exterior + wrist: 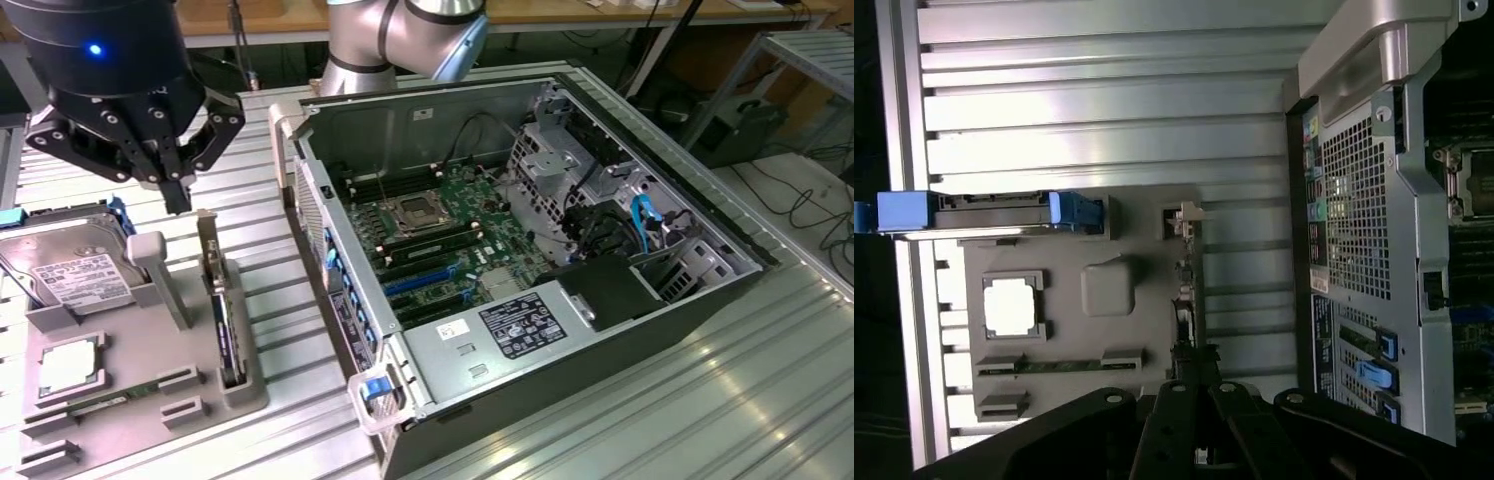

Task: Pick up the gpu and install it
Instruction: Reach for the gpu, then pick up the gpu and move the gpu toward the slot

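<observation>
gpu (223, 325) on edge, beneath closed fingers (176, 188)

The gpu (222, 322) stands on edge in the tray (144, 345), seemingly just below the gripper (175, 192), beside the case (654, 350).

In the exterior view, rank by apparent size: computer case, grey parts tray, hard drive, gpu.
1. computer case
2. grey parts tray
3. hard drive, partly cropped
4. gpu, edge-on; close to the drive, unsure
</observation>
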Robot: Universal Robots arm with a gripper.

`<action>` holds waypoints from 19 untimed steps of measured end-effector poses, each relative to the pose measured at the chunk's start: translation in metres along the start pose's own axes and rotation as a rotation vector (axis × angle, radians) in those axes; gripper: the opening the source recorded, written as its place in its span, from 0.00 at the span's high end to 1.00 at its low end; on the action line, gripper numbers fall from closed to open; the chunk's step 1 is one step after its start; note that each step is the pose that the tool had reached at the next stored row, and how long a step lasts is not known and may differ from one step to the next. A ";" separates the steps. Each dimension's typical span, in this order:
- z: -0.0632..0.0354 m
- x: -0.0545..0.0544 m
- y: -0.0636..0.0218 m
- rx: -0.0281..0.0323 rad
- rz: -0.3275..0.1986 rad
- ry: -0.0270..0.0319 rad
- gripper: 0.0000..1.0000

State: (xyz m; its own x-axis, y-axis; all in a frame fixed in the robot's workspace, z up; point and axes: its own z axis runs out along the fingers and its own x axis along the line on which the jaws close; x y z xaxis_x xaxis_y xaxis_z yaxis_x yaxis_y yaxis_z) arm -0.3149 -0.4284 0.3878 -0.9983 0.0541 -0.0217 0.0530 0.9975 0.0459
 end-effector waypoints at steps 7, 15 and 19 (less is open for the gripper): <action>0.0013 0.005 -0.0115 -0.0004 -0.015 0.0008 0.89; 0.0013 0.005 -0.0116 -0.0003 -0.016 0.0007 0.89; 0.0013 0.005 -0.0116 -0.0003 -0.016 0.0007 0.89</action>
State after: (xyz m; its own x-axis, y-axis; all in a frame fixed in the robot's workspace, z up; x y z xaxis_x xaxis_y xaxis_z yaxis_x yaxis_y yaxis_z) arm -0.3209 -0.4396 0.3859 -0.9990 0.0385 -0.0217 0.0375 0.9982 0.0459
